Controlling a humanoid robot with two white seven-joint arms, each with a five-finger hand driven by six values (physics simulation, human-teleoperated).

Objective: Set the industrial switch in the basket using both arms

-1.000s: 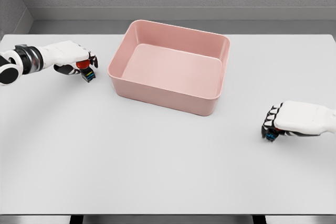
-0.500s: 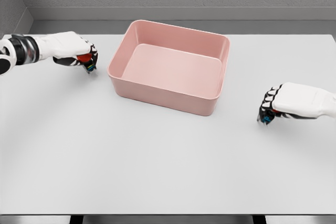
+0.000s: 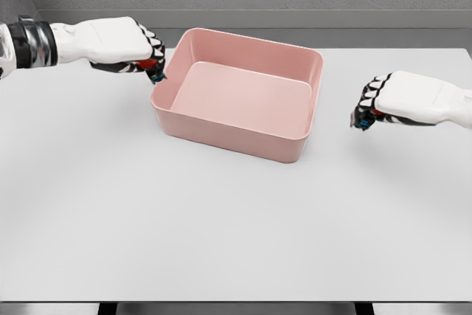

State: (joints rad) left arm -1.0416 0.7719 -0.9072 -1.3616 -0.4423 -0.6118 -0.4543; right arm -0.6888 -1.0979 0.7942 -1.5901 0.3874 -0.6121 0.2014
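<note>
1. One industrial switch [image 3: 155, 73], mostly hidden, sits clenched in the left hand [image 3: 136, 49], just outside the basket's [image 3: 237, 138] left rim.
2. A second switch [image 3: 361, 121] is gripped in the right hand [image 3: 383, 101], right of the basket, apart from it.
3. Both hands hover above the white worktop [image 3: 221, 226], knuckles facing the pink basket, whose inside lies open.

Basket [image 3: 237, 94] mid-table [image 3: 221, 226]; left hand [image 3: 136, 48] beside left rim, right hand [image 3: 376, 105] right.

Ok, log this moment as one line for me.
left robot hand: shut on switch, at basket left rim | right robot hand: shut on second switch, right of basket | basket: nothing inside
</note>
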